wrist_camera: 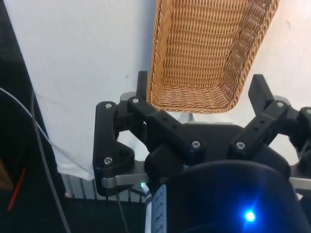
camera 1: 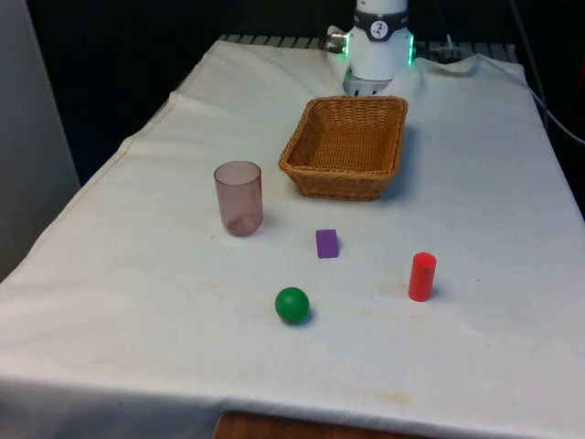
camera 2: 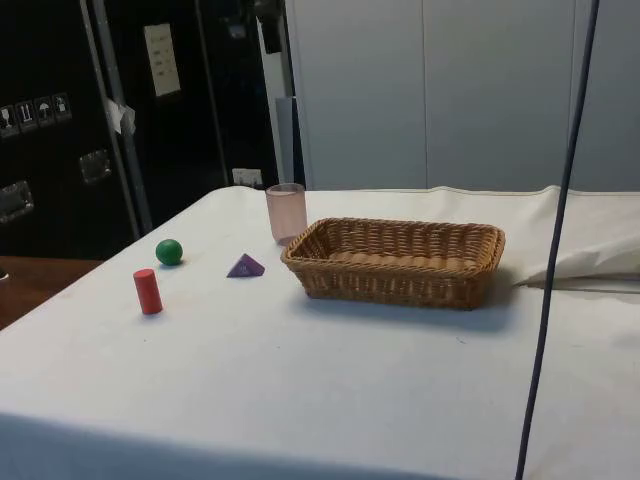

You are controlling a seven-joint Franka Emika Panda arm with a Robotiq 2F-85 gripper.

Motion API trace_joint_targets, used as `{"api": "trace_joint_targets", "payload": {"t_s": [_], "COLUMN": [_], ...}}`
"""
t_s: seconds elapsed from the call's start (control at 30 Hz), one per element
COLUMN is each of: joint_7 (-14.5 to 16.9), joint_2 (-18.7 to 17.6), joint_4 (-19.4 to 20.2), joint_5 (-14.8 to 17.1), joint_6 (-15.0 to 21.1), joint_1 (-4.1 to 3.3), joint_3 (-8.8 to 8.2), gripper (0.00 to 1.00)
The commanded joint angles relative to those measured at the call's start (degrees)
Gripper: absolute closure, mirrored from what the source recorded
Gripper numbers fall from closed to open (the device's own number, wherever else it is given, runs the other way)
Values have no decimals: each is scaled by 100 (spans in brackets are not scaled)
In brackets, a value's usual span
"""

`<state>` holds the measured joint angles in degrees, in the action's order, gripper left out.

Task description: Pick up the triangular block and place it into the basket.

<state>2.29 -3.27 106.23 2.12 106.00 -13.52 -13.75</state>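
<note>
A pinkish translucent cup (camera 1: 239, 198) stands upright on the white-clothed tabletop (camera 1: 137, 302). A green ball (camera 1: 292, 305) and an upright red cylinder (camera 1: 421, 276) sit apart nearby.

White-clothed table (camera 1: 164, 347), basket (camera 1: 345, 146), cup (camera 1: 239, 198), 2 blocks, ball (camera 1: 292, 305)

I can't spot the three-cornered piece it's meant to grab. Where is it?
The purple triangular block lies on the white cloth in the front view, in front of the basket, with the pink cup to its left, the green ball nearer the camera.
</note>
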Motion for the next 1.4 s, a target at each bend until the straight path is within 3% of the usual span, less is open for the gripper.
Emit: {"api": "trace_joint_targets", "payload": {"t_s": [0.0, 0.33, 0.9, 1.3, 1.37], "joint_7": [-34, -120, -361, -498, -447], "joint_2": [-63, -372, -1037, -1450, -1438], "joint_4": [-57, -126, -126, -97, -109], "joint_5": [11, 6, -17, -46, -6], "joint_6": [17, 435, 1283, 1707, 1656], "joint_1": [-11, -17, -17, -63, -40], "joint_3": [11, 86, 57, 86, 97], "gripper": [0, 0, 0, 0, 0]}}
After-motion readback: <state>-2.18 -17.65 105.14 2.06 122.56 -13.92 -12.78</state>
